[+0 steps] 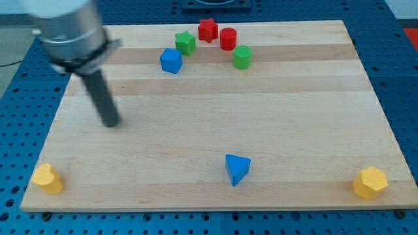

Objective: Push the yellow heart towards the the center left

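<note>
The yellow heart (48, 178) lies at the board's bottom left corner. My tip (112, 123) rests on the board at the view's left, around mid height. It is above and to the right of the yellow heart, well apart from it and touching no block. The rod rises from the tip toward the view's top left, where the blurred arm body covers the board's corner.
A yellow hexagon (370, 183) sits at the bottom right corner. A blue triangle (236, 169) lies at bottom centre. Near the top centre stand a blue cube (171, 61), a green star (185, 43), a red star (208, 30), a red cylinder (228, 39) and a green cylinder (242, 57).
</note>
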### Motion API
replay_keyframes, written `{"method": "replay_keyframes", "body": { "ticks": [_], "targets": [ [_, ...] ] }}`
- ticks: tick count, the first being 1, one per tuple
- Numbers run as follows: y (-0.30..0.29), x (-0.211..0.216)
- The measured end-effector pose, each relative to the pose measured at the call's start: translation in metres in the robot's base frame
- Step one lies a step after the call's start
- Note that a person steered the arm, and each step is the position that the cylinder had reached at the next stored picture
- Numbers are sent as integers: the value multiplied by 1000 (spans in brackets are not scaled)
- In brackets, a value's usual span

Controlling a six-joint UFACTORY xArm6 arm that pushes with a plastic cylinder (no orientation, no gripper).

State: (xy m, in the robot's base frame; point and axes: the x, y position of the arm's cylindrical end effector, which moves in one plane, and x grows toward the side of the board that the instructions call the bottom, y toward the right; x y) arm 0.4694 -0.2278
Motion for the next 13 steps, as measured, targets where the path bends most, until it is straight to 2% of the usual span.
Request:
{"method": "replay_keyframes", "body": {
  "ticks": [1,2,4,5,8,11,13],
  "targets": [
    [-75,10],
    [-77,13],
    [-76,127],
    [-70,148],
    [-19,110],
    [-3,42],
    [69,25]
  ]
}}
